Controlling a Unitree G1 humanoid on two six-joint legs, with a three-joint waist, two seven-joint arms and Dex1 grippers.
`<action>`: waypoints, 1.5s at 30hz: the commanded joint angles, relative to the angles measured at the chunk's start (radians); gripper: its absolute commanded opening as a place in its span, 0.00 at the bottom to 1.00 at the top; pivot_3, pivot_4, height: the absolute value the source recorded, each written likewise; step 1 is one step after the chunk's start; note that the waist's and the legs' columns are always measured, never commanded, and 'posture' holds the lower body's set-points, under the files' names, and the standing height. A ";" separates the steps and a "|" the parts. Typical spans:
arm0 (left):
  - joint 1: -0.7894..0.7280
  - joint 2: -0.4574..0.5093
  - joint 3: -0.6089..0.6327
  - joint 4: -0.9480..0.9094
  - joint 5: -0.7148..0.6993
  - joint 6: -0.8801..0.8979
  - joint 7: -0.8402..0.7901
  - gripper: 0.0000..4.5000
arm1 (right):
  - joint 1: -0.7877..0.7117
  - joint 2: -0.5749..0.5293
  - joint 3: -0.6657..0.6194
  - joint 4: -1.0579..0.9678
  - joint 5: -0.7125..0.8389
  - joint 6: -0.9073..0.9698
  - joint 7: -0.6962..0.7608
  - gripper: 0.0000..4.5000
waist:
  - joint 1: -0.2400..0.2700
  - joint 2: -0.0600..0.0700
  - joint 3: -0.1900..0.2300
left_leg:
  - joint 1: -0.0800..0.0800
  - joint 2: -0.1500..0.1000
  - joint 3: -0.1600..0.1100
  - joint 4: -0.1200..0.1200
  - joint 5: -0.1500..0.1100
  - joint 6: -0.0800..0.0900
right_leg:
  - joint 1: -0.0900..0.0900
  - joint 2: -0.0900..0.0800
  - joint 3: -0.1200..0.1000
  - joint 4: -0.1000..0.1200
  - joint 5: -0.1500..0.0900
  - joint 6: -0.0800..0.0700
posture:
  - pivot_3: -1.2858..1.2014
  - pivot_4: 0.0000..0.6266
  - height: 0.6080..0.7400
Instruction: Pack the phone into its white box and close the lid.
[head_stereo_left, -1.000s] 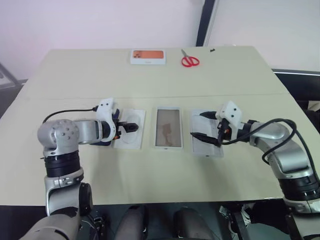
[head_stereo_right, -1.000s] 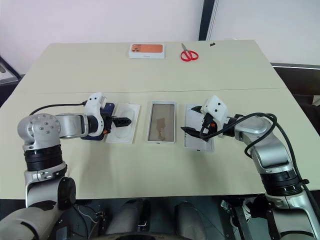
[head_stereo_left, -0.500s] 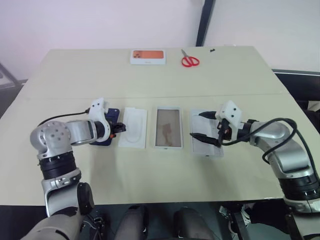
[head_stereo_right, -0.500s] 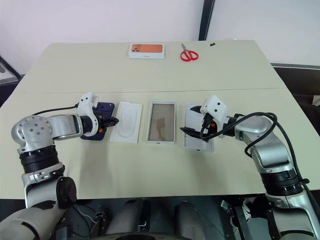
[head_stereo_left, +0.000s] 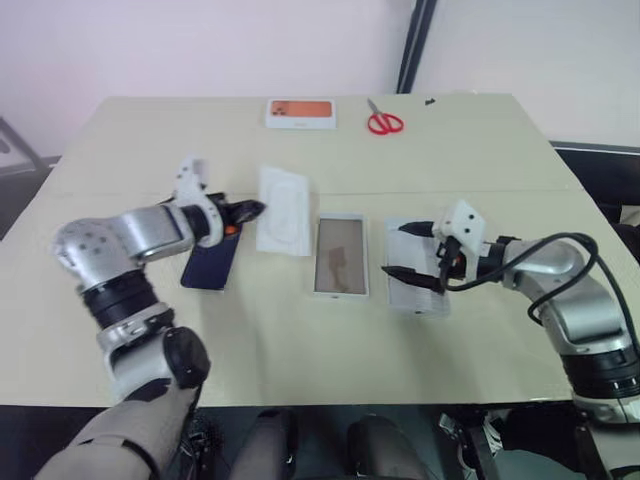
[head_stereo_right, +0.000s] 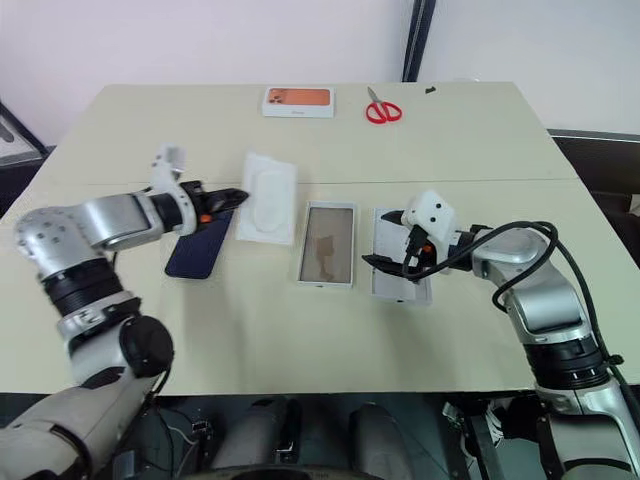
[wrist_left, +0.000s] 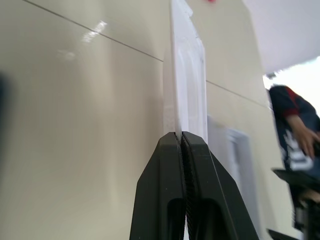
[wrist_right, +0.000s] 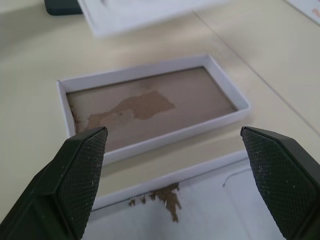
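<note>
**Insert pinched by one edge, phone not yet packed**

The left tool (head_stereo_right: 232, 194) is clamped shut on the near-left edge of the thin white insert (head_stereo_right: 266, 185), which hangs tilted above the tabletop (head_stereo_right: 300, 330), just to the left of the white box (head_stereo_right: 327, 244). That grip is only a sliver of card between the fingertips, as the left wrist view shows, so I'd judge the main risk is the insert swinging or slipping out if the arm moves quickly, and dropping onto the phone (head_stereo_right: 196, 243) or into the open box.

The phone lies flat on the tabletop just left of the box, partly under the left arm, with nothing holding it. A careless sweep of that arm while setting the insert aside could nudge it.

The right tool (head_stereo_right: 385, 240) hovers with its jaws spread wide over the lid (head_stereo_right: 400, 268), which lies to the right of the box and close beside it, hollow side up. If it drops too early, the lid could be shoved against the box wall.

Scissors (head_stereo_right: 381, 108) and the flat orange-topped box (head_stereo_right: 298, 101) sit at the far edge, well apart.
</note>
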 joint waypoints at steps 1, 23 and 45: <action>-0.019 -0.059 -0.038 -0.011 -0.044 0.009 0.044 0.01 | -0.007 -0.026 -0.034 -0.019 0.008 -0.016 0.006 1.00 | 0.000 0.000 0.000 | 0.000 0.000 0.000 0.000 0.000 0.000 | 0.000 0.000 0.000 0.000 0.000 0.000 | 0.52 0.24 1.00; 0.059 -0.247 -0.070 -0.158 0.064 0.007 0.151 0.01 | 0.026 -0.036 -0.033 -0.060 0.021 -0.007 0.006 1.00 | 0.006 -0.001 0.000 | 0.000 0.000 0.000 0.001 0.000 0.000 | 0.000 0.000 0.000 0.000 0.000 0.000 | 0.52 0.24 1.00; 0.078 -0.256 -0.132 -0.148 0.086 0.009 0.100 0.22 | 0.029 -0.034 -0.033 -0.065 0.024 -0.004 0.015 1.00 | 0.006 -0.001 0.000 | 0.000 0.000 0.000 0.001 0.000 0.000 | 0.001 0.000 0.000 0.000 0.000 0.000 | 0.52 0.24 1.00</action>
